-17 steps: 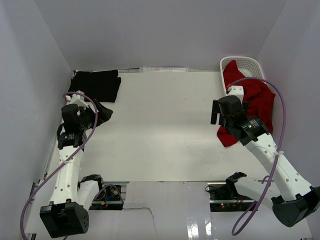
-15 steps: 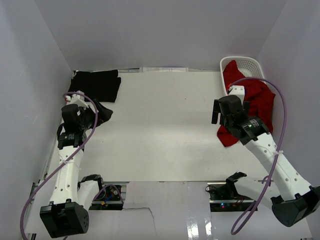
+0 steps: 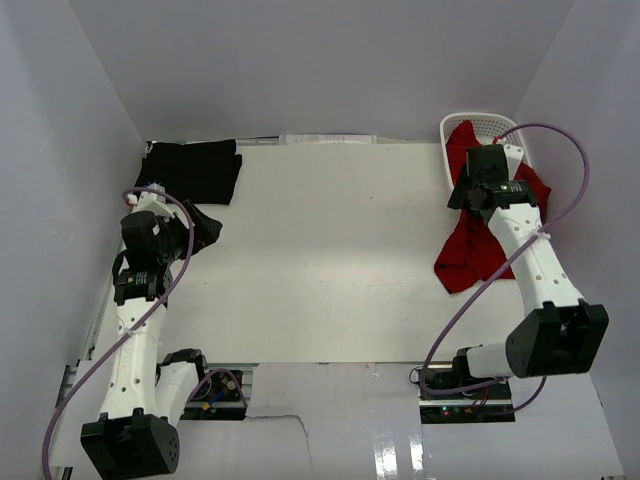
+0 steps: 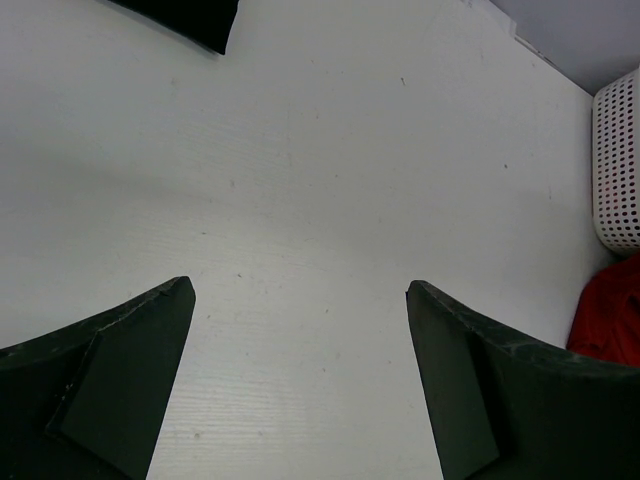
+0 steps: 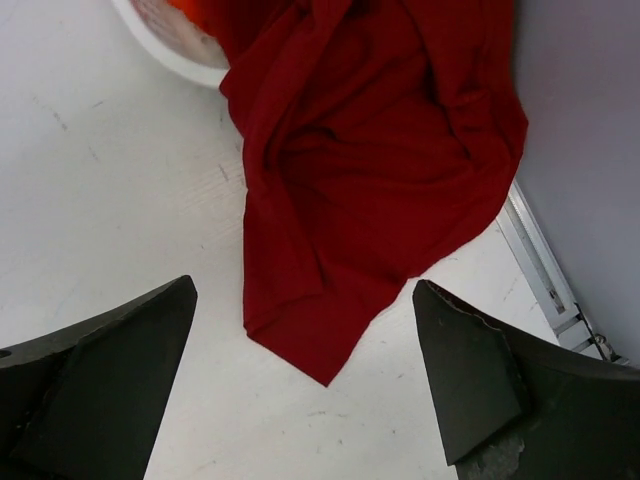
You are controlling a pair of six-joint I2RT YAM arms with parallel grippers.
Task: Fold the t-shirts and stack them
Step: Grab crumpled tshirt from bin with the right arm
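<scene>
The dark red t-shirt [image 3: 468, 258] is draped out of the white basket [image 3: 505, 128] at two o'clock, its lower part spread on the table [image 3: 330, 260]. Orange-red cloth [image 5: 185, 8] is glimpsed inside the basket. The black t-shirt [image 3: 195, 170] is laid at ten o'clock. The right gripper [image 5: 302, 288] is held spread above the red shirt, and the left gripper [image 4: 299, 288], likewise spread, over the table.

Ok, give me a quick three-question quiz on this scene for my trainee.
1. True or false: the dark red t-shirt lies wholly inside the white basket.
2. The black t-shirt lies: A, at the far left corner of the table; B, in the basket; C, under the basket.
3. Fill in: the left gripper and right gripper are both ___.
Key: 1 false, it spills onto the table; 2 A; 3 open.
</scene>
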